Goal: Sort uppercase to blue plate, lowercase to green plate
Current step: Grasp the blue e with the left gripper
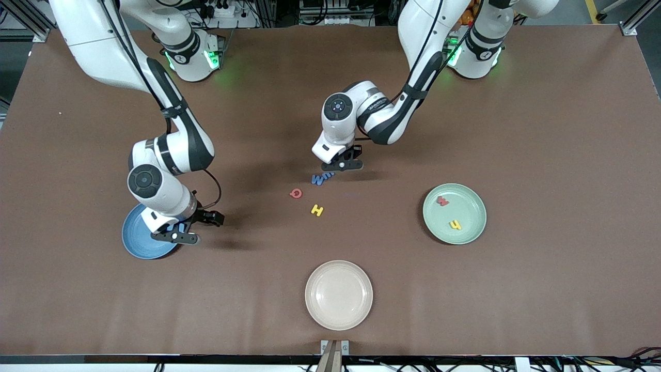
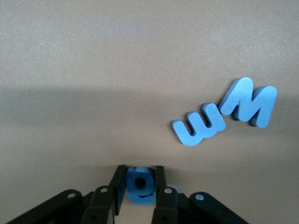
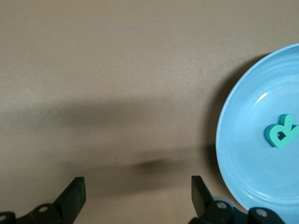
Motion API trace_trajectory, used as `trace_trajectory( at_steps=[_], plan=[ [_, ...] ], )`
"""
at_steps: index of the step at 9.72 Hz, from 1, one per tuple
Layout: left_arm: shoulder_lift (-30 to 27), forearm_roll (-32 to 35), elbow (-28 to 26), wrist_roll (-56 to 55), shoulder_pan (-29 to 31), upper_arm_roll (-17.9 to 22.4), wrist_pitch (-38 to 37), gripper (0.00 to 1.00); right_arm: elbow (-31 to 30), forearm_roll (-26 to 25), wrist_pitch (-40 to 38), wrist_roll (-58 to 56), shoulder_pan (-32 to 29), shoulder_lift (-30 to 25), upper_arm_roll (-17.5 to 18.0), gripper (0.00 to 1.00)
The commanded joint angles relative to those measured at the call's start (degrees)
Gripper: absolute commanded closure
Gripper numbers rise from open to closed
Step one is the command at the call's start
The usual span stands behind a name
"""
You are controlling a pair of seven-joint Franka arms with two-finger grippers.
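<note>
Held piece: a small blue foam lowercase "a" (image 2: pixel 139 185) sits clamped between the fingers of the left gripper (image 1: pixel 342 164), which is low over the brown table (image 1: pixel 542 129), beside the two other blue letters.
Where it must go: the pale mint-green round plate (image 1: pixel 467 232) lies toward the left arm's end of the table, well apart from the gripper (open cloth between, nothing in the path).
Already there: a small red foam "x" (image 1: pixel 442 200) and a small yellow foam lowercase letter (image 1: pixel 455 225); the plate's middle and rim areas are free.
Blue pair: a blue foam "m" (image 2: pixel 198 128) and a blue foam "W" (image 2: pixel 247 103) touch each other just beside the held piece; lift straight up, I judge, to avoid nudging them.
Loose capitals: red foam "Q" (image 1: pixel 296 194), yellow foam "H" (image 1: pixel 317 210).
Right gripper (image 1: pixel 182 230): jaws wide, empty, over the rim of the sky-blue round plate (image 1: pixel 135 243), which holds a teal foam "R" (image 3: pixel 281 131).
</note>
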Motion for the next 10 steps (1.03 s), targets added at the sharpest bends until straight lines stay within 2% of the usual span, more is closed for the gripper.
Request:
trace_trajectory(
  at_steps=[1, 2, 3, 6, 8, 10],
  plan=[
    [0.0, 0.9, -0.7, -0.9, 0.4, 0.0, 0.0, 0.8, 0.5, -0.2, -0.3, 1.1, 0.3, 0.2, 0.0, 0.0],
    [0.0, 0.9, -0.6, -0.9, 0.4, 0.0, 0.0, 0.8, 0.5, -0.2, -0.3, 1.1, 0.3, 0.1, 0.0, 0.0],
    [0.0, 1.2, -0.6, -0.7, 0.6, 0.0, 0.0, 0.87, 0.6, -0.1, -0.3, 1.2, 0.3, 0.2, 0.0, 0.0],
    [-0.4, 1.2, -0.3, 2.8, 2.1, 0.0, -0.1, 0.99, 0.6, -0.1, -0.3, 1.5, 0.8, 0.2, 0.0, 0.0],
    [-1.4, 1.3, -0.2, 6.0, 4.9, 0.0, -1.4, 1.0, 1.0, -0.1, -0.2, 3.5, 1.7, 0.2, 0.0, 0.0],
    [-3.4, 1.3, 1.4, 10.5, 7.7, 0.1, -7.2, 1.0, 2.2, -0.1, -0.2, 7.3, 4.2, 1.0, 0.0, 0.0]
  ],
)
